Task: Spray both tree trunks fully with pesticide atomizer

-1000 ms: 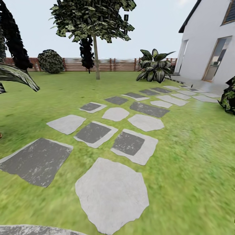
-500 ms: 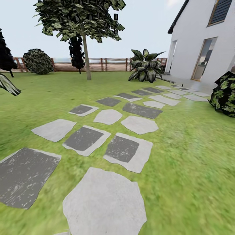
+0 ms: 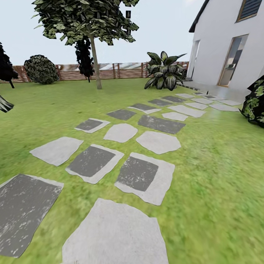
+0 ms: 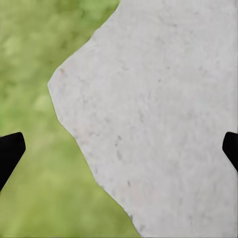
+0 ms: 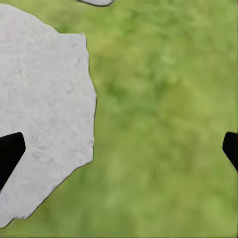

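L gripper (image 4: 119, 148) & R gripper (image 5: 119, 148) are hanging wide open over grass (image 3: 220, 165) & grey stones (image 3: 113, 234), holding nothing. One tree (image 3: 96, 69) is standing far ahead by the fence (image 3: 121, 70).

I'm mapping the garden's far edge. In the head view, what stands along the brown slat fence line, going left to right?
Round dark-green bush → tall tree with a thin bare grey-brown trunk → broad-leaved striped plant → white house with glass door.
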### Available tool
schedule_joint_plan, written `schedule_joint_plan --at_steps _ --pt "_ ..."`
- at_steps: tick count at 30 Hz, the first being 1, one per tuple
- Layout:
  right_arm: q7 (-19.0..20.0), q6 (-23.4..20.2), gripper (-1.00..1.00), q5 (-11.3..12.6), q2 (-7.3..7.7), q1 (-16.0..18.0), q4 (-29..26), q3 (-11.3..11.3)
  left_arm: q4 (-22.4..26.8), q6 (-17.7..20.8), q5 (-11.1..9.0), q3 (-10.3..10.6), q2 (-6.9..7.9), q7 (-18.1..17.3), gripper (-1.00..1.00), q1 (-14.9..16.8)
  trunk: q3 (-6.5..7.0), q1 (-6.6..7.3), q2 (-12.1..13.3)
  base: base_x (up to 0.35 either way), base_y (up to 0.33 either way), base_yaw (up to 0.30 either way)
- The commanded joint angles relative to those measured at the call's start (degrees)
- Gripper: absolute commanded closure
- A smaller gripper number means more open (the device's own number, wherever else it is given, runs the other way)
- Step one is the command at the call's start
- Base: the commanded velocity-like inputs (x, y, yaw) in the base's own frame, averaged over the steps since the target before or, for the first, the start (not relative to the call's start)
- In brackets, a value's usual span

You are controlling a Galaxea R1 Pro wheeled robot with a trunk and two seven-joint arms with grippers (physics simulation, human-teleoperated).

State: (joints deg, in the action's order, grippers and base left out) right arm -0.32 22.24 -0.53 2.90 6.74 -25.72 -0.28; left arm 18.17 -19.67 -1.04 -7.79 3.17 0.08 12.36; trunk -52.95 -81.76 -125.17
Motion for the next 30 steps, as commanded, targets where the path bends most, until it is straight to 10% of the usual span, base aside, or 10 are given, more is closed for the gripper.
schedule_joint_plan --at_steps 1,30 --pt "-0.03 0.17 -1.0 -0.04 0.0 0.03 0.01 -0.04 -0.05 -0.19 -0.1 -0.03 0.0 0.01 -1.0 0.03 -0.05 -0.03 -0.02 0.34 0.0 0.0" --pt "-0.03 0.17 -1.0 0.0 0.02 0.03 -0.03 -0.07 -0.03 -0.19 -0.1 -0.03 -0.02 0.01 -1.0 0.03 -0.05 -0.03 -0.02 0.34 0.0 -0.07"
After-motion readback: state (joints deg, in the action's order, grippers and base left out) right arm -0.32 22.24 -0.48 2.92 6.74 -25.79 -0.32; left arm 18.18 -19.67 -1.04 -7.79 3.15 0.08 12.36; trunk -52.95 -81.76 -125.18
